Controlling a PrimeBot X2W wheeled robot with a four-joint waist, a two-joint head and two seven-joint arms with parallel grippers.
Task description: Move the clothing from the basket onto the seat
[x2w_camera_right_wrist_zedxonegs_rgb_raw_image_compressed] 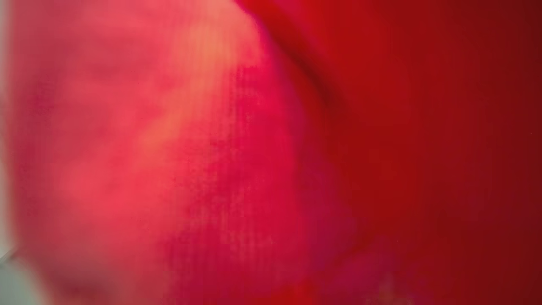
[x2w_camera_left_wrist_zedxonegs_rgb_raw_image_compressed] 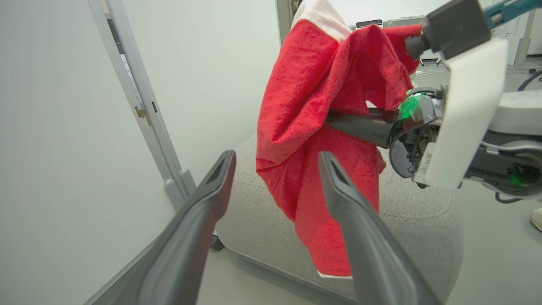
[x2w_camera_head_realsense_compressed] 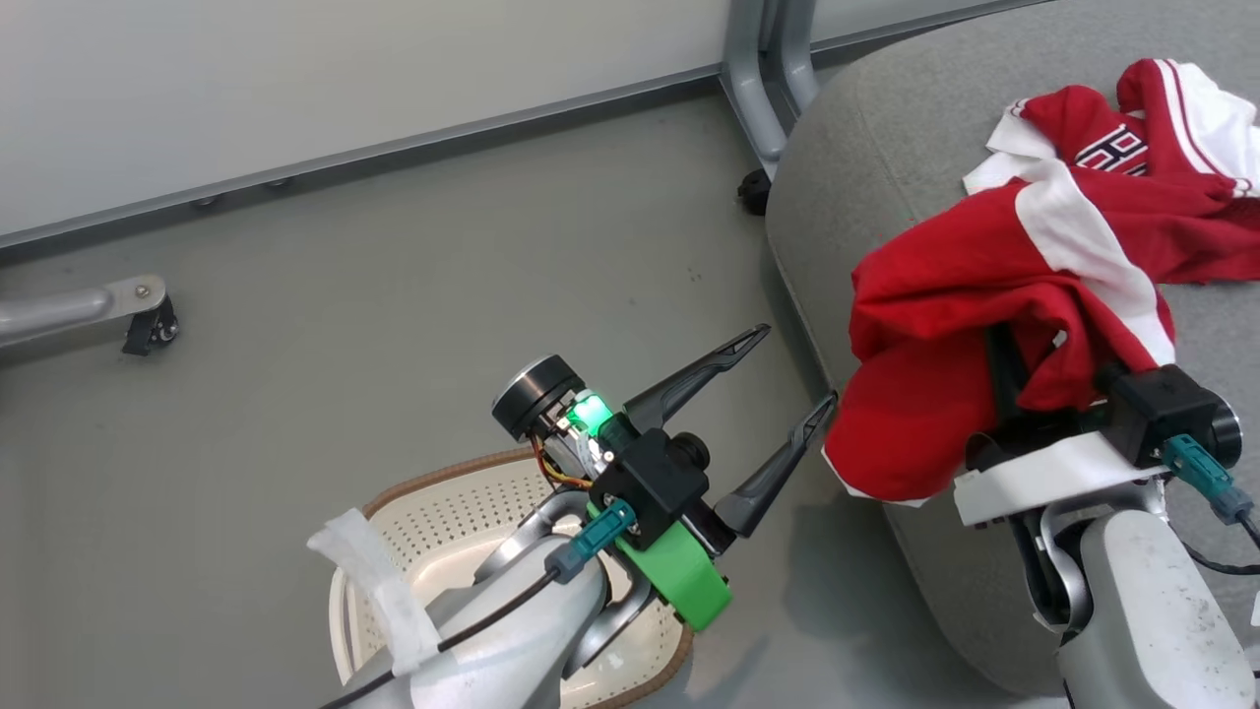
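**Red garment hangs from the right fingers at the seat's edge**

The right gripper [x2w_camera_left_wrist_zedxonegs_rgb_raw_image_compressed: 343, 122] has its fingers clenched in a red garment [x2w_camera_head_realsense_compressed: 945, 325]. The cloth drapes over them and hangs down past the near edge of the grey seat [x2w_camera_head_realsense_compressed: 886, 138]. The rest of the garment, with white trim and dark lettering, lies crumpled on top of the seat, close against the held part. The left gripper [x2w_camera_head_realsense_compressed: 797, 364] stands just beside the hanging cloth, over the floor [x2w_camera_head_realsense_compressed: 394, 295], its fingers spread wide and grasping nothing. Under that arm the white basket [x2w_camera_head_realsense_compressed: 433, 487] with its brown rim sits on the floor near the seat. In the right wrist view the red fabric is a blur right against the lens.
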